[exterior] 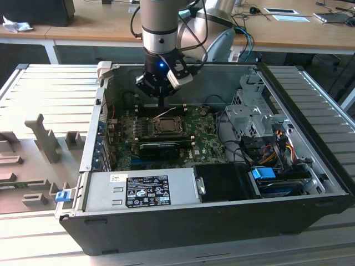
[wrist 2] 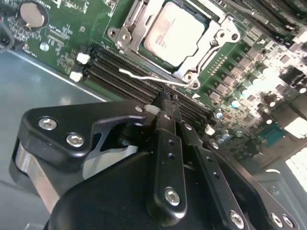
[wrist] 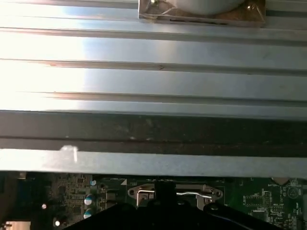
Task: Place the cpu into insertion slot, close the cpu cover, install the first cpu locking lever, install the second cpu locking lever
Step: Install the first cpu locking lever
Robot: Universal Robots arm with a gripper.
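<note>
The cpu (wrist 2: pixel 178 33) lies pale and silvery in the insertion slot (exterior: pixel 166 126) on the green motherboard. The silver cpu cover (wrist 2: pixel 135 25) is down flat around it, framing its face. A thin silver locking lever (wrist 2: pixel 141 76) runs along the socket's edge and stands slightly raised in the exterior view, lever (exterior: pixel 165 113). My gripper (wrist 2: pixel 165 99) is shut with nothing between its fingers, its tip just beside that lever, over the memory slots. In the exterior view my gripper (exterior: pixel 161 105) hangs just behind the socket. The first wrist view shows the socket frame (wrist: pixel 144 194) and lever (wrist: pixel 192 193) past my gripper (wrist: pixel 165 188).
The open black computer case (exterior: pixel 166 233) lies on a ribbed metal table (exterior: pixel 44 88). A grey power supply (exterior: pixel 138 188) fills its front, a black expansion card (exterior: pixel 160 147) sits before the socket, and a drive cage (exterior: pixel 249 111) with cables (exterior: pixel 272 144) is at the exterior view's right.
</note>
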